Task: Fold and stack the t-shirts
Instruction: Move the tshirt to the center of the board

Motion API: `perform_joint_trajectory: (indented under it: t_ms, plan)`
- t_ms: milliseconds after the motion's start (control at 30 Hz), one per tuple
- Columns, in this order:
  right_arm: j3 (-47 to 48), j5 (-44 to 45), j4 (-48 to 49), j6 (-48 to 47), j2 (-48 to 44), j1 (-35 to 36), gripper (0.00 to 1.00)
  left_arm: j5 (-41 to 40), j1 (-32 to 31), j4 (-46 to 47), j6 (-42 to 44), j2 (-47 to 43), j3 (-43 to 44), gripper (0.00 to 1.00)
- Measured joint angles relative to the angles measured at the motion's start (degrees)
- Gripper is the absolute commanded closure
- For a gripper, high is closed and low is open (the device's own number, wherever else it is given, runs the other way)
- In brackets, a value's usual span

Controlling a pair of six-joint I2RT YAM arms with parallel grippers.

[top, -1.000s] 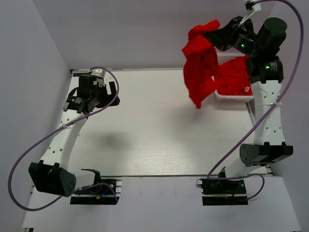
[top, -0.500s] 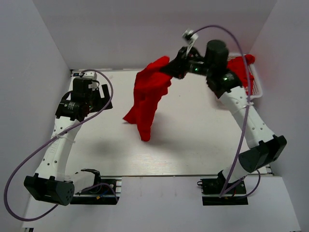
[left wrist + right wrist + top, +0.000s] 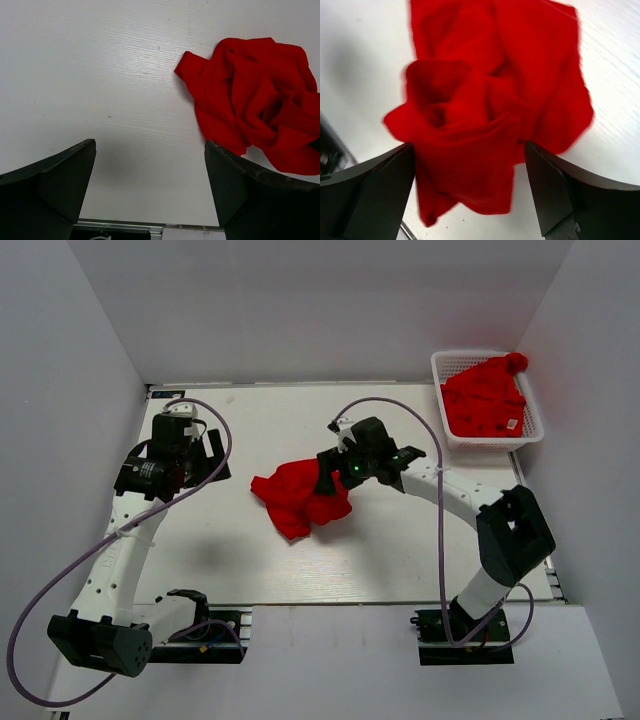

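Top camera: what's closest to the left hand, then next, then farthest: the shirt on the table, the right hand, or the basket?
Starting from the left hand:
1. Shirt, crumpled mid-table, to its right.
2. Right hand, at the shirt's right edge.
3. Basket, in the far right corner.

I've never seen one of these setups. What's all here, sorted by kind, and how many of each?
White basket: 1
Red t-shirt heaps: 2, a loose crumpled t-shirt and a t-shirt pile in the basket, its shirts too bunched to count
Robot arms: 2, left arm, right arm
Total: 5
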Motion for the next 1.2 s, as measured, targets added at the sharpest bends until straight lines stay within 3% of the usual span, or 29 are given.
perform_joint_trajectory:
  t_ms: [200, 367, 667, 1200]
  plan:
    - [0.5, 12.7, -2.9, 1.0, -1.2, -0.1, 0.1, 0.0, 0.0, -0.9, -0.9, 0.2, -0.2, 0.0]
    - [1.4, 20.4, -5.7, 2.3, -9.0, -0.6, 0.1, 0.0, 0.0, -1.8, -1.4, 1.0, 0.5, 0.0]
    - [-0.2, 20.4, -5.5, 4.7, -26.2, -0.6, 0.1, 0.9, 0.0, -1.8, -2.2, 3.6, 2.1, 0.0]
    - [-4.4, 21.4, -11.7, 6.3, -27.0, -0.6, 0.1, 3.5, 0.0, -0.5, -4.0, 5.4, 1.3, 0.0]
